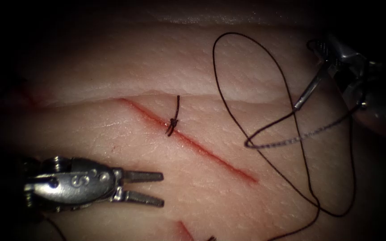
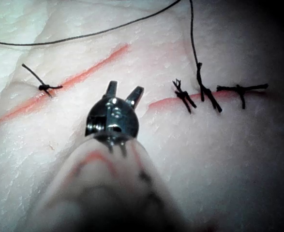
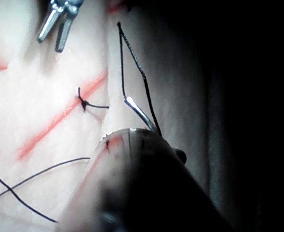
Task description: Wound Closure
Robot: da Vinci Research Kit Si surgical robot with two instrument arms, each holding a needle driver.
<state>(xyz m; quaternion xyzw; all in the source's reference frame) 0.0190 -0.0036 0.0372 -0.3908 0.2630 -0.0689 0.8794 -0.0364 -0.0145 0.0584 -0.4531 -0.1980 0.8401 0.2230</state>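
The tissue (image 1: 112, 85) carries a slanting cut (image 1: 211, 154) with one knotted stitch (image 1: 172, 122), the left tool (image 1: 144, 189) empty and parted below-left, while the right tool (image 1: 325, 60), right of the cut, grips the needle (image 1: 307, 91), its thread end slanting down-left, clear of tissue, thread (image 1: 228, 107) looping beneath.

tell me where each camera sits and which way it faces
Endoscope view: above and in front, facing the cut in the tissue; left claw open, empty; right claw holds the needle off the tissue, right of the cut.
Left wrist view: on the left arm, along its shaft at the open left claw.
Right wrist view: on the right arm, along its shaft at the needle.
All share the knotted stitch.
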